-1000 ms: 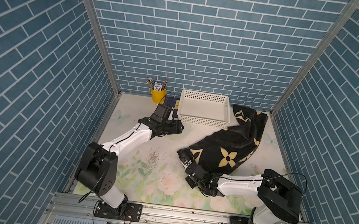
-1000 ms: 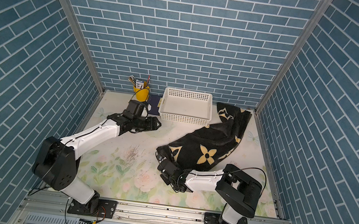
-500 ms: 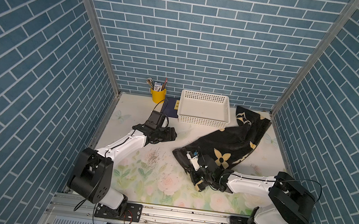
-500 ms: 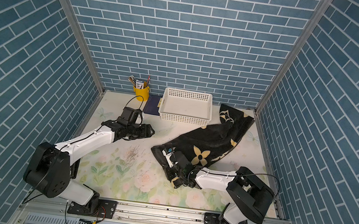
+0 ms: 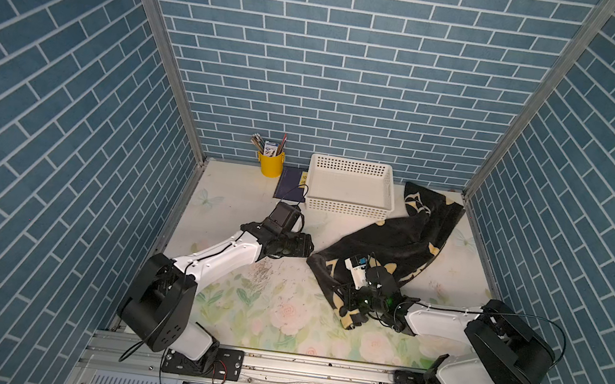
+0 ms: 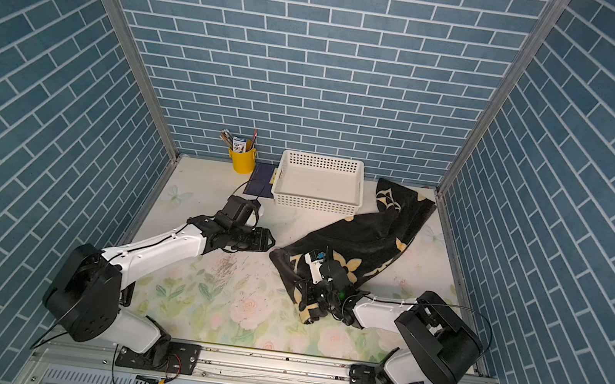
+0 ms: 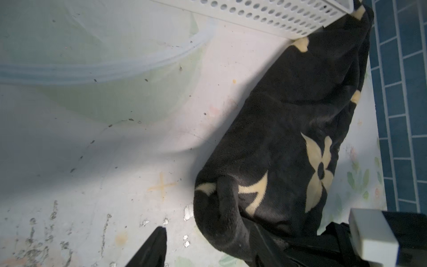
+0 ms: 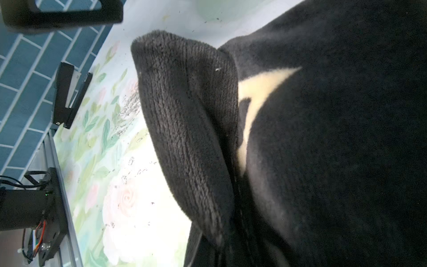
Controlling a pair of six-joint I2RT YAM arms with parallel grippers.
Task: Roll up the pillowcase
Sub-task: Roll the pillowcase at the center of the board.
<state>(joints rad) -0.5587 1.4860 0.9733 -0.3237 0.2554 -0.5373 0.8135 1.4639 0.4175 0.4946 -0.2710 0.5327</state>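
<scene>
While the pillowcase (image 5: 388, 238) lies bunched in a diagonal band across the surface (image 5: 237, 192) — far end beside the white basket (image 5: 348, 207), near end toward the front — the right arm (image 5: 437, 324) has its jaws clamped on the near hem. The left arm (image 5: 225, 255) holds its jaws apart, just beside a folded corner of the cloth.

2 arms (image 5: 225, 255) (image 5: 441, 324), 1 pillowcase (image 5: 392, 240), 1 white basket (image 5: 348, 207), 1 yellow cup (image 5: 270, 164).
</scene>
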